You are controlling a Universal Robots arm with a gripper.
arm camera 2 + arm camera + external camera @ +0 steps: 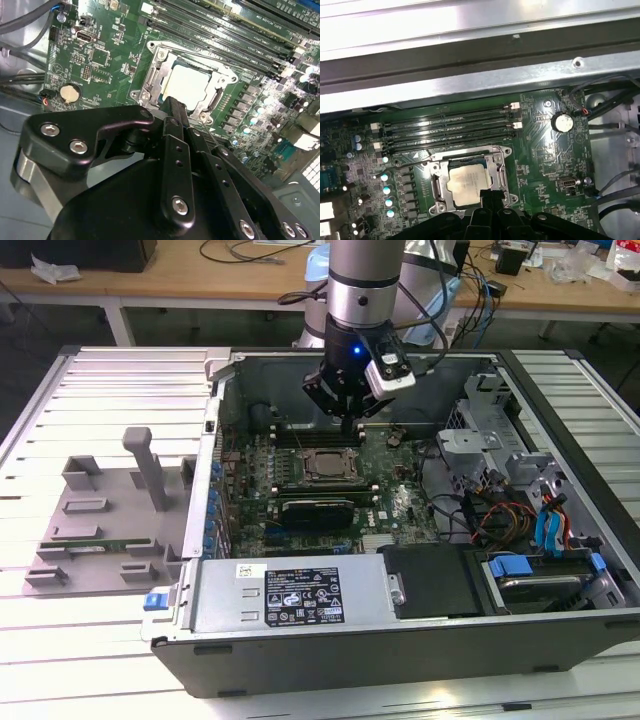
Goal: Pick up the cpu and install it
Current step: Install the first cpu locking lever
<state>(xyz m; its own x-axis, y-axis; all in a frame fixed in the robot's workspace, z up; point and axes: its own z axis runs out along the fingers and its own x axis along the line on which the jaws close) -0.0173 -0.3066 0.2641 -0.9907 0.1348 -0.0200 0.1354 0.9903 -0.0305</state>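
The cpu (322, 463) lies flat in the socket frame of the green motherboard (395, 502), inside the open computer case. Its silver-grey top shows in both wrist views (192, 82) (466, 181). My gripper (348, 421) hangs a little above the board, just beyond the socket's far edge. Its black fingertips (489, 194) are pressed together with nothing between them, and they overlap one edge of the cpu in both wrist views (175, 107). The socket frame (150, 75) around the chip lies flat.
Empty memory slots (450, 131) run along the socket's far side. A grey tray (100, 520) holding a green memory stick (90, 546) lies at the exterior view's left. Drive bays and coloured cables (530, 520) crowd the case's right; the power supply box (290, 592) sits in front.
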